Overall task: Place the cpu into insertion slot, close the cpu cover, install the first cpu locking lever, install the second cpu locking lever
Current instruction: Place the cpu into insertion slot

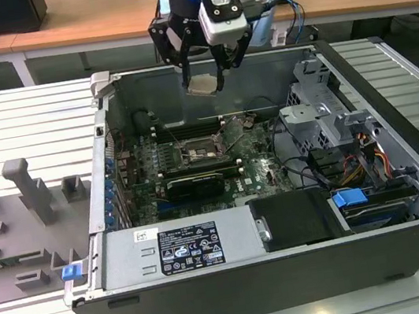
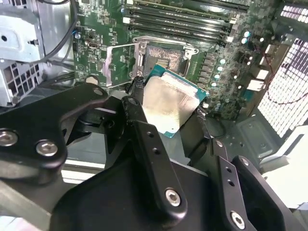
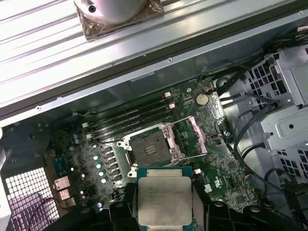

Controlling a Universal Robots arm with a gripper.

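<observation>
You see cpu (image 1: 203,85) (image 2: 169,103) (image 3: 164,199): small flat square, pale silver top, green edge showing. Gripped at opposite edges by gripper (image 1: 203,75), slightly tilted, hanging high over board, well apart from slot.
Your slot (image 1: 196,156) (image 2: 166,57) (image 3: 151,148): square dark socket, silvery rim, bare, just beside long memory slots.
Cover (image 3: 198,137) (image 1: 234,132): thin silvery frame, large window, swung open, raised off slot at one side.
</observation>
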